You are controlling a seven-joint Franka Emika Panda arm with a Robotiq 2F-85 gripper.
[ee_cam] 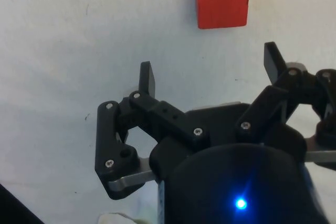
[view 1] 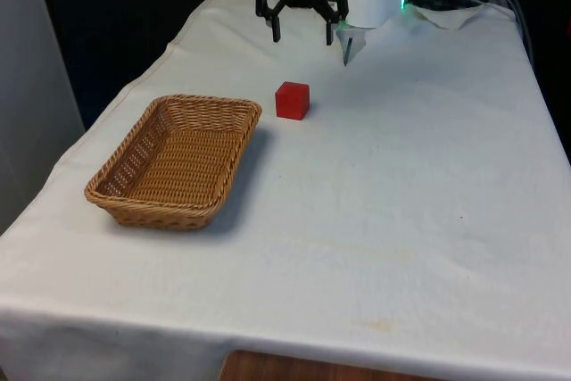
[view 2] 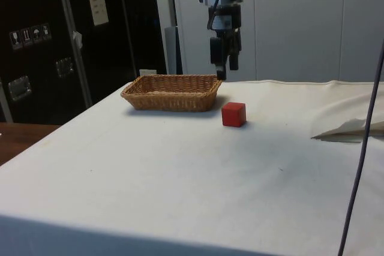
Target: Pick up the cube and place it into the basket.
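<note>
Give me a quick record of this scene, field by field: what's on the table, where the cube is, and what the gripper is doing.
surface: table under a white cloth
cube: small red cube, resting on the cloth, apart from the basket, on the front view's right of it
basket: shallow woven wicker basket, rectangular, nothing inside
gripper: black two-finger gripper, open, raised above the cloth, beyond the cube, holding nothing
task state: cube not yet grasped

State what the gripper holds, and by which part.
Nothing. The gripper hangs open above the cloth, and the red cube sits untouched beside the basket.
</note>
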